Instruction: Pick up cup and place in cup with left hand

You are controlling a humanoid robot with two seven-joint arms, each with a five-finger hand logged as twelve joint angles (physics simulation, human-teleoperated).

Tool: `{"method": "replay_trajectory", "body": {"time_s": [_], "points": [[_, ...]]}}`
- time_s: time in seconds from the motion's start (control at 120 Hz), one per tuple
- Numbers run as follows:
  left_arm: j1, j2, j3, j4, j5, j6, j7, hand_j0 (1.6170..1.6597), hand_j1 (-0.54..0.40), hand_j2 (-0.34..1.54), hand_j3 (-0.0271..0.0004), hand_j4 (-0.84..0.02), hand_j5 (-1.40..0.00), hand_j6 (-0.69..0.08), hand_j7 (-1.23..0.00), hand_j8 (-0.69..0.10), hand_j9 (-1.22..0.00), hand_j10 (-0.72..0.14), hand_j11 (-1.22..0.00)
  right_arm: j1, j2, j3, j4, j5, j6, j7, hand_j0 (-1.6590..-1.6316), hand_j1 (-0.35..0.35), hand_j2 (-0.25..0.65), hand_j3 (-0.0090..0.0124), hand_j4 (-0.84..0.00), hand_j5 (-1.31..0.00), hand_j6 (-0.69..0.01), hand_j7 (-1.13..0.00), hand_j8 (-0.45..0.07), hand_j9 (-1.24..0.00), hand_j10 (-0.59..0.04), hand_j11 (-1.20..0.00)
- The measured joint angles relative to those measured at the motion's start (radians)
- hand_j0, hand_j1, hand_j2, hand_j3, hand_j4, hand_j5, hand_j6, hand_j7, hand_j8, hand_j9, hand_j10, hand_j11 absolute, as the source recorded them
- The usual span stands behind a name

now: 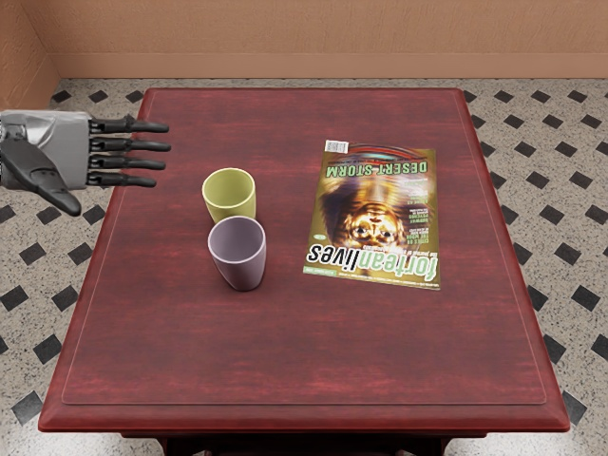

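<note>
Mauve and yellow, the two cups (237, 256) stand un-nested left of centre on the surface (313, 351); my left hand (114, 157), upper left, is open and empty, lifting and nesting both undone.

You've got the left hand (71, 152) edge-cropped, mauve cup (239, 268) partly hiding yellow cup (229, 198), illegible fine print on magazine (375, 214).

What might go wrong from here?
The two cups sit so close that the robot hand might knock the yellow-green cup while reaching for the purple cup. Both look similar in size, so one may jam or perch on the other's rim instead of dropping in.
</note>
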Motion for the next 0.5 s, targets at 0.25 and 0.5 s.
{"method": "replay_trajectory", "body": {"time_s": [0.25,0.5], "points": [[-0.017,-0.001,0.0,-0.035,0.016,0.0,0.0,1.658,0.324,0.0,0.0,-0.018,-0.03,-0.017,-0.03,-0.018,-0.03,-0.019,-0.03,0.001,0.0,-0.009,0.001,-0.006,0.0,0.0,-1.658,-0.349,0.0,0.0,0.0,0.0,-0.001,0.0,-0.001,0.0,0.0,0.0],[-0.142,-0.298,-0.028,0.043,0.429,0.001,0.0,1.6581,0.327,0.0,0.0,-0.018,-0.02,-0.018,-0.02,-0.018,-0.02,-0.018,-0.02,0.002,0.0,-0.011,0.002,-0.008,0.0,0.0,-1.6581,-0.349,0.0,0.0,0.0,0.0,-0.001,0.0,0.0,0.0,0.0,0.0]]}}
